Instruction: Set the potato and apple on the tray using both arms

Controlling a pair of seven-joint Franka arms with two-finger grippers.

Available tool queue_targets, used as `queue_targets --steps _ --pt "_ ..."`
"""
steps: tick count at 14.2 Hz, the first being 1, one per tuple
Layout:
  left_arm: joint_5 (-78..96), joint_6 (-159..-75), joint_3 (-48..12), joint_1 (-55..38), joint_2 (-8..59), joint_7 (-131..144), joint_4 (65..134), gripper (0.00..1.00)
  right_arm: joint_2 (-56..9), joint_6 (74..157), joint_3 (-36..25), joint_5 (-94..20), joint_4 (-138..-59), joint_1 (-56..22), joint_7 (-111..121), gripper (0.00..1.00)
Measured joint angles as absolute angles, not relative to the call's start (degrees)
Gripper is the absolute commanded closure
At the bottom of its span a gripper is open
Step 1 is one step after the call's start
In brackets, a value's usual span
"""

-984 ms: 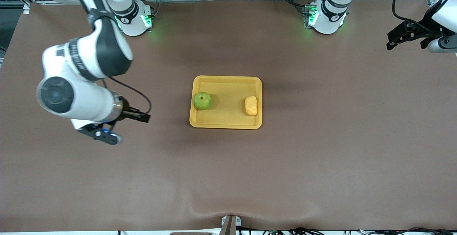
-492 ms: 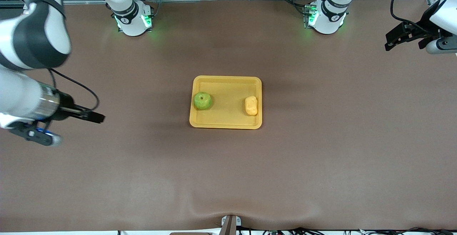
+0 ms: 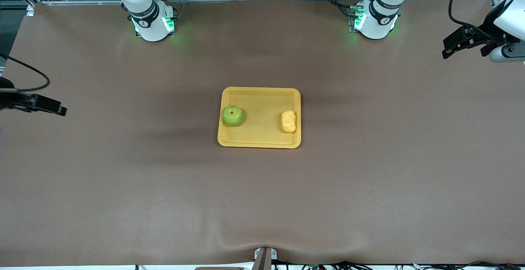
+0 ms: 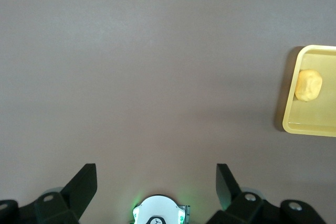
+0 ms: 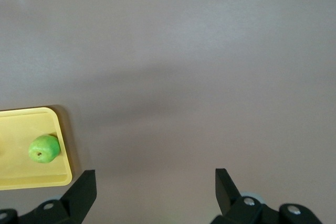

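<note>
Front view shows the tray (image 3: 259,93) in the middle of the worktop (image 3: 369,179), well clear of every edge. The apple (image 3: 233,115) sits on it at the end toward the right arm, the potato (image 3: 288,121) at the end toward the left arm, the two well apart. The right hand (image 3: 51,106) is over the worktop's edge at the right arm's end; the left hand (image 3: 453,45) is over the edge at the left arm's end. Both wrist views show each hand's fingers (image 4: 84,184) (image 5: 83,188) spread wide, holding nothing.
</note>
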State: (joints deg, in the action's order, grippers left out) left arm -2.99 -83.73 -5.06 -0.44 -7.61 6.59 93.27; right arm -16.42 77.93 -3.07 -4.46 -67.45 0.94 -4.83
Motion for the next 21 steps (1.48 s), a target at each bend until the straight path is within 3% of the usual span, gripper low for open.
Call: queue_targets --steps 9,21 --pt "-3.0 -83.7 -5.0 -0.4 -7.5 6.8 93.3 0.00 0.0 86.6 -2.5 -4.4 -87.9 1.0 -4.8 0.00" --pt "-3.0 -84.2 -5.0 -0.4 -6.4 6.8 91.9 0.00 2.1 86.5 -2.2 -2.9 -89.9 0.9 0.2 0.00"
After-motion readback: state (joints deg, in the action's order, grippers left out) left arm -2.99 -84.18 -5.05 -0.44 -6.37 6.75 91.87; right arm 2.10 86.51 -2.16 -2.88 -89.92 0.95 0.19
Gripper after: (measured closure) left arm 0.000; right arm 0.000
